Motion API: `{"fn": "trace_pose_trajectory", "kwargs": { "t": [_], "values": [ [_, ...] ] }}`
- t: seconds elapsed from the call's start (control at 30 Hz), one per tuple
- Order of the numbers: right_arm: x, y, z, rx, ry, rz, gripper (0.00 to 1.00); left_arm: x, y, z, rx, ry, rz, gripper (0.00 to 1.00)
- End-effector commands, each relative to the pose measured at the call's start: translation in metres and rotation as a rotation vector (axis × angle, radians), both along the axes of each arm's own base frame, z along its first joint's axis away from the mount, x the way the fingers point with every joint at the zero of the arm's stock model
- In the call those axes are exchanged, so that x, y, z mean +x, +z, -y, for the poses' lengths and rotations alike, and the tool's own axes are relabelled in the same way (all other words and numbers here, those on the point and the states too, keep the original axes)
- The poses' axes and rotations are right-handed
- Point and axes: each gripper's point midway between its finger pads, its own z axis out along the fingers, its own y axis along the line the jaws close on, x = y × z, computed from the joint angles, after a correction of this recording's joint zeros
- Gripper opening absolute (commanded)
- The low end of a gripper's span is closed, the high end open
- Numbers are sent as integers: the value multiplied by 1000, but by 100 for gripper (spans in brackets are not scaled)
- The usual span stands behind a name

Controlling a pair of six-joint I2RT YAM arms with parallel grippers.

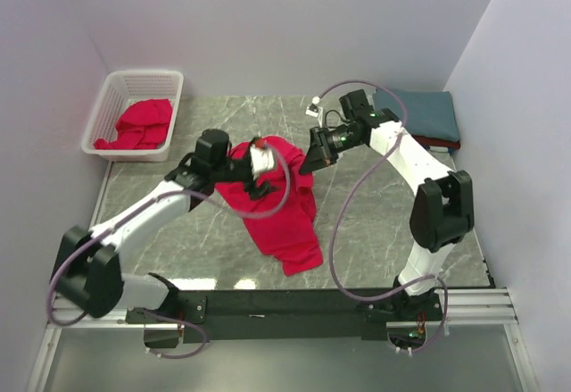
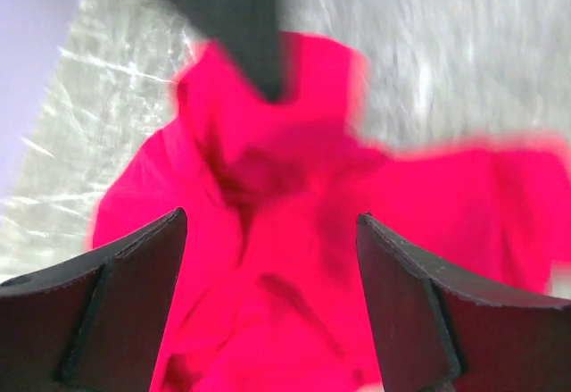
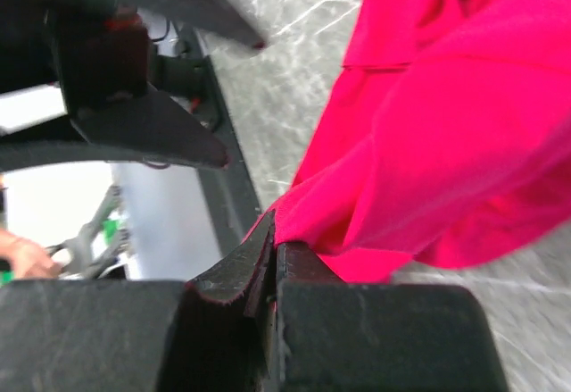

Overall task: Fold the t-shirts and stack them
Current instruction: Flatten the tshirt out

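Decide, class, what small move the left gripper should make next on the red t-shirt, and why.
Probably lower the left gripper and close it on the red t-shirt. It stands open over crumpled cloth, while the right gripper is shut on an edge; a second hold would let the arms spread it flat.

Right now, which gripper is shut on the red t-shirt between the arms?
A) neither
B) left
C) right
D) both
C: the right gripper is closed on an edge of the red t-shirt, while the left gripper stands open above the cloth.
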Motion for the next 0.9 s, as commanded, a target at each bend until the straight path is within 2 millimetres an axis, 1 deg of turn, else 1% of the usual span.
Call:
{"fn": "trace_pose_trajectory", "kwargs": {
  "t": [0.0,0.03,0.07,0.1,0.13,0.17,0.2,0.23,0.27,0.3,0.33,0.37,0.4,0.43,0.47,0.5,0.53,0.57,0.6,0.63,0.67,0.7,0.73,0.77,0.8,0.83,0.87],
  "values": [
    [-6,0,-21,42,55,-121,0,-40,-14,-24,194,-240,371,82],
    [-10,-1,-31,35,75,-134,0,-46,-19,-30,227,-267,419,82],
    [-9,-3,-37,23,81,-137,0,-52,-26,-36,264,-310,488,82],
    [-5,-3,-47,18,94,-131,0,-64,-28,-44,288,-333,488,82],
    [-4,-3,-56,17,106,-129,0,-69,-28,-47,302,-355,501,82],
    [-9,-12,-74,4,143,-137,0,-73,-22,-49,307,-367,528,83],
    [-6,-3,-88,16,152,-120,0,-81,-25,-53,318,-379,499,83],
    [-5,-2,-99,20,166,-116,0,-86,-23,-54,317,-385,501,83],
    [-13,-13,-120,12,212,-142,0,-92,-18,-57,314,-385,518,83],
    [-7,3,-136,42,228,-95,0,-97,-19,-60,314,-386,519,83],
    [-10,7,-149,51,236,-114,0,-104,-24,-63,319,-388,504,83],
    [-14,0,-169,65,266,-130,0,-109,-19,-67,313,-378,520,84],
    [-14,13,-183,98,279,-107,0,-113,-22,-70,322,-379,515,84],
    [-11,17,-195,130,267,-117,8,-119,-34,-77,346,-381,476,84],
    [-15,15,-202,134,266,-131,18,-121,-38,-82,364,-365,463,83],
    [-23,7,-207,129,269,-182,29,-122,-44,-86,382,-359,445,83],
    [-23,3,-209,133,272,-175,39,-124,-55,-91,403,-353,418,83],
    [-21,-7,-206,100,258,-194,53,-123,-59,-94,411,-322,399,83],
    [-11,-8,-199,91,255,-136,55,-122,-60,-95,410,-304,386,83],
    [-1,-16,-190,45,214,-110,56,-120,-65,-97,405,-277,359,83],
    [1,-10,-178,23,194,-96,56,-115,-64,-96,384,-240,327,83],
    [2,-23,-164,-13,176,-100,56,-113,-65,-96,376,-225,305,82],
    [18,-28,-144,-39,118,-94,55,-105,-66,-99,369,-188,281,81],
    [17,-16,-131,-37,99,-76,54,-98,-71,-98,359,-158,220,79],
    [17,-30,-113,-68,81,-98,52,-96,-73,-98,346,-150,181,77],
    [29,-34,-89,-87,26,-112,47,-86,-67,-98,335,-122,161,75],
    [28,-45,-69,-132,-23,-131,44,-81,-76,-96,327,-98,69,70]
  ]
}}
